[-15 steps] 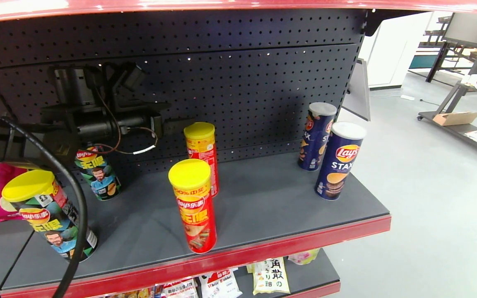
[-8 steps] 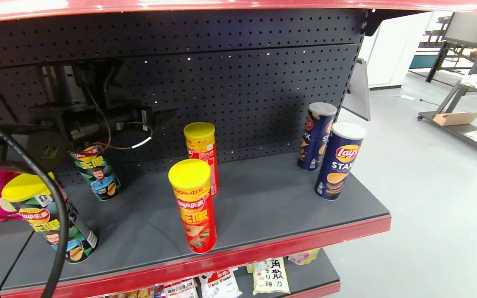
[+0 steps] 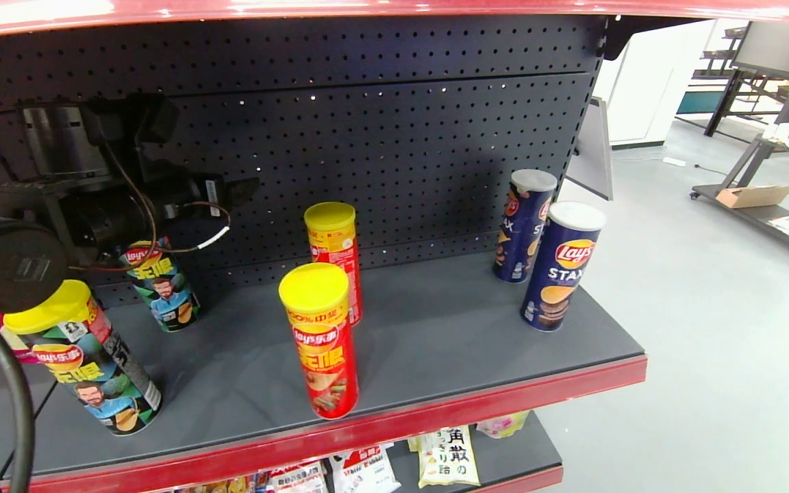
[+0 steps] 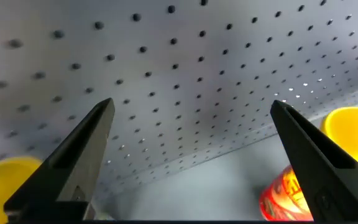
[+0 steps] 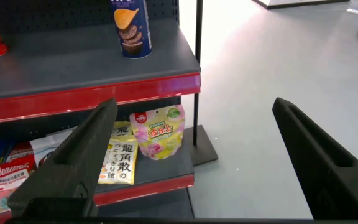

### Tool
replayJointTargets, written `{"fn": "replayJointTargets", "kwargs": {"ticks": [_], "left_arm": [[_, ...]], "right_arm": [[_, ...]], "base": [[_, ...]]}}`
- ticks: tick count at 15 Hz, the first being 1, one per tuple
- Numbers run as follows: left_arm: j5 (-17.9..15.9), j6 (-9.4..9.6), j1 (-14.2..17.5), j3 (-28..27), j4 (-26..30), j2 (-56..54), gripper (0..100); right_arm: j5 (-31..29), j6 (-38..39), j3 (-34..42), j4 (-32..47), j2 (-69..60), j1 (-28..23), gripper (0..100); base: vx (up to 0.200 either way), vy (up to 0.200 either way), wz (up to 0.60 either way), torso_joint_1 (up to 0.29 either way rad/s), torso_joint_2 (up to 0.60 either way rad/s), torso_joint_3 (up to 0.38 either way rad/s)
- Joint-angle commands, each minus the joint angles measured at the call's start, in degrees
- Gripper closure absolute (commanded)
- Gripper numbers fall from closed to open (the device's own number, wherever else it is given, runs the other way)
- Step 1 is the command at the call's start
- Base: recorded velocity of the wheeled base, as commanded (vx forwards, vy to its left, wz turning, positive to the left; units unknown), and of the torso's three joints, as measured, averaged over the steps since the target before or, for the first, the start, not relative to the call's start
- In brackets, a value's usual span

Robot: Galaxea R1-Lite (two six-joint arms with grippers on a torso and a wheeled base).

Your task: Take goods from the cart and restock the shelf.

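Two cans risk toppling.
My released left pincer [image 4: 192, 104] hangs just above the far green chip can [image 3: 161, 287]; my arm [image 3: 4, 263] could clip the near green chip can [image 3: 83, 356].

Right of the shelf [image 3: 435, 329], a pale grey floor [image 3: 723, 329] runs smooth and faintly glossy to a white wall [image 3: 648, 89] at the far side. A white cord [image 3: 675, 161] lies near that wall. At the far right stands a dark metal rack [image 3: 750, 213] on wheels (a cardboard box [image 3: 753, 196] sits on its low deck). The light is even and bright.
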Motion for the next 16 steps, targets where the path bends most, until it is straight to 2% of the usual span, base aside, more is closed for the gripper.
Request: {"fn": "replayJointTargets", "kwargs": {"ticks": [1, 6, 11, 14, 16], "left_arm": [[0.8, -0.06, -0.7, 3.6, -0.1, -4.3, 0], [0.3, 0.03, -1.1, 11.1, 0.8, -14.7, 0], [-2.4, -0.06, -1.0, 18.7, 6.4, -26.4, 0], [-4.4, 0.03, -1.1, 22.3, 11.5, -35.2, 0], [-8.2, 0.21, -0.2, 26.5, 17.8, -44.8, 0]], "right_arm": [[0.0, 0.0, 0.0, 0.0, 0.1, 0.0, 0], [0.0, 0.0, 0.0, 0.0, 0.1, 0.0, 0], [0.0, 0.0, 0.0, 0.0, 0.1, 0.0, 0], [0.0, 0.0, 0.0, 0.0, 0.1, 0.0, 0], [0.0, 0.0, 0.0, 0.0, 0.1, 0.0, 0]], "base": [[0.0, 0.0, 0.0, 0.0, 0.0, 0.0], [0.0, 0.0, 0.0, 0.0, 0.0, 0.0], [0.0, 0.0, 0.0, 0.0, 0.0, 0.0], [0.0, 0.0, 0.0, 0.0, 0.0, 0.0], [0.0, 0.0, 0.0, 0.0, 0.0, 0.0]]}}
